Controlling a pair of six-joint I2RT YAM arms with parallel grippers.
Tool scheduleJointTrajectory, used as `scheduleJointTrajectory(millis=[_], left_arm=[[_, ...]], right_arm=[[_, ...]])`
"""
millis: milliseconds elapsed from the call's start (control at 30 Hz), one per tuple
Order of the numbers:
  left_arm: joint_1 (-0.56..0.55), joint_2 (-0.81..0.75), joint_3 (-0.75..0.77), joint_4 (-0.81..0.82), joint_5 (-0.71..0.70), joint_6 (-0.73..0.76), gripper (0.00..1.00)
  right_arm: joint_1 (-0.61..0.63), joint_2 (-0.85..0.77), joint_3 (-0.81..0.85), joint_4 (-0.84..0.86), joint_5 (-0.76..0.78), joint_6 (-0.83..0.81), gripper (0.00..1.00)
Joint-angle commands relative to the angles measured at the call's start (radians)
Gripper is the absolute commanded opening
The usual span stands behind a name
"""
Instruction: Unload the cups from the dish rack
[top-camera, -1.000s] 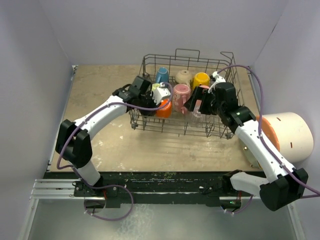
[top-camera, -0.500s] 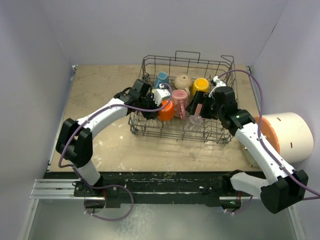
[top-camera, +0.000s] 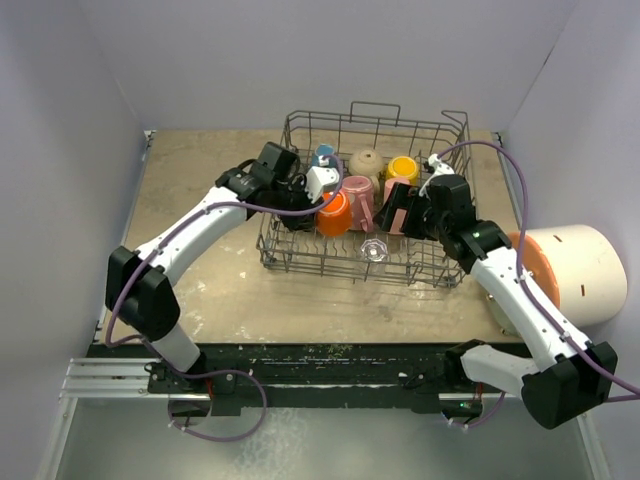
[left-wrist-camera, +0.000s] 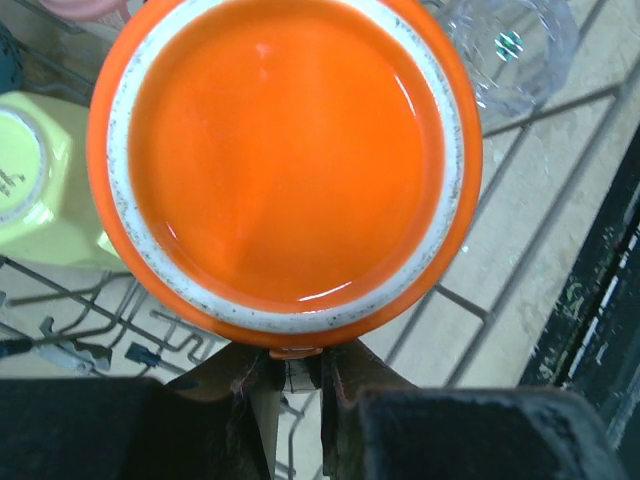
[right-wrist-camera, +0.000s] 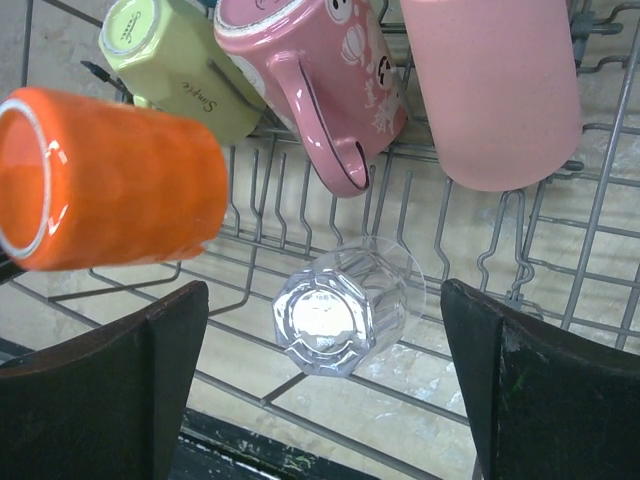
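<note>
Left gripper (left-wrist-camera: 292, 372): jaws narrow, pinching a small orange part at the edge of the orange cup (left-wrist-camera: 280, 160). Whether that part is a handle cannot be told. The cup is held tilted, bottom up, clear of the rack floor, inside the outline of the dish rack (top-camera: 330, 262) near its left wall. The end facing the wrist camera is a glossy orange disc ringed by a dull white, speckled band. Seen from the other arm, the wall is smooth glazed ceramic and slightly faceted.

Right gripper (right-wrist-camera: 322, 300): jaws spread wide, nothing between the dark fingers, touching nothing. It hangs over the right half of the rack, above the clear glass (right-wrist-camera: 340, 305).

Glass: transparent, faceted sides, thick octagonal base facing up, resting on the rack's floor wires near the front wall.

Pink mug (right-wrist-camera: 320, 70): glossy, printed pattern, loop handle pointing down, leaning on the tines. Just to its right is the pink tumbler (right-wrist-camera: 490, 80), matte, plain, straight-sided with a rounded end. On the mug's other side is the yellow-green cup (right-wrist-camera: 175, 60), angular, with black lettering.

Back row, overhead view: blue cup (top-camera: 323, 155), beige cup (top-camera: 365, 162) and yellow cup (top-camera: 402, 168).

Rack: thin grey wire, rectangular, tall sides, standing on the mottled tan table (top-camera: 200, 170).
</note>
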Motion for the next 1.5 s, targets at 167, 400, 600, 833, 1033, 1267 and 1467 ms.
scheduleJointTrajectory(millis=[167, 400, 600, 833, 1033, 1267, 1467], left_arm=[[0.031, -0.195, 0.136, -0.150, 0.029, 0.036, 0.00], [0.102, -0.195, 0.160, -0.222, -0.076, 0.018, 0.00], [0.270, -0.169, 0.214, -0.270, -0.043, 0.034, 0.00], [0.301, -0.232, 0.192, -0.253, -0.030, 0.001, 0.00], [0.317, -0.296, 0.171, -0.277, -0.033, -0.017, 0.00], [0.339, -0.374, 0.139, -0.303, 0.024, -0.025, 0.00], [0.341, -0.417, 0.106, -0.319, 0.094, -0.066, 0.00]], right_arm=[[0.044, -0.075, 0.092, -0.074, -0.085, -0.104, 0.86], [0.219, -0.095, 0.119, -0.126, -0.135, -0.088, 0.66], [0.402, -0.087, 0.090, -0.150, -0.125, -0.024, 0.57], [0.480, -0.055, -0.072, -0.117, -0.002, 0.083, 0.53], [0.462, 0.039, -0.118, -0.132, 0.140, 0.120, 0.53], [0.283, 0.010, -0.093, -0.079, 0.136, 0.077, 0.54], [0.269, 0.064, 0.006, -0.076, 0.128, 0.040, 0.55]])
